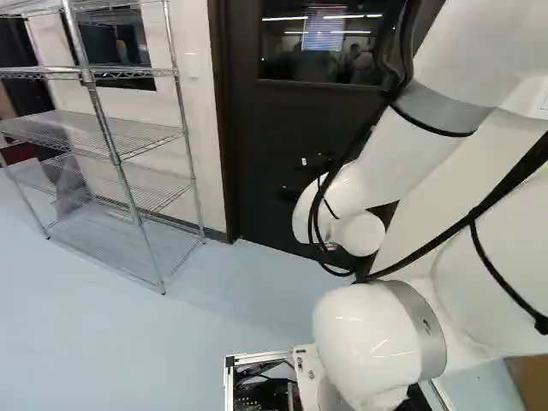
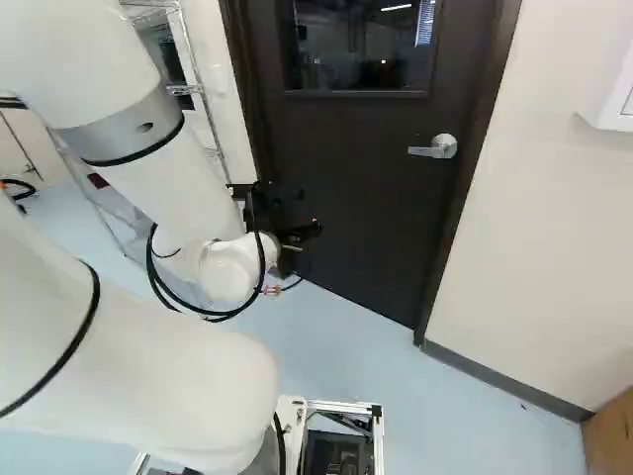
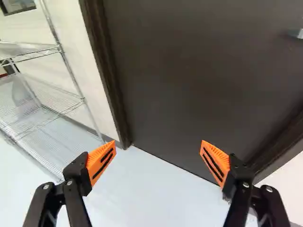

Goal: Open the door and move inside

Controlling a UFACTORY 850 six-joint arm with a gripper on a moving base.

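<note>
Claw (image 2: 309,211) gapes — the dark, windowed door (image 2: 356,188) closed, its lever (image 2: 432,151) silvery.

From here the arm (image 2: 188,193) is glossy white, with fat tubes, domed joint caps (image 1: 360,233) and grey collars (image 1: 441,107). Black cables (image 1: 531,163) loop along it under thin black straps (image 2: 81,332). The black gripper (image 2: 305,211) shows silver screws and wedge-shaped orange pads (image 3: 100,158) with dark slots. Silvery rails (image 2: 341,406) frame the base.

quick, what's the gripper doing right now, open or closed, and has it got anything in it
Gripper: open, its orange pads standing wide apart, holding nothing.
</note>
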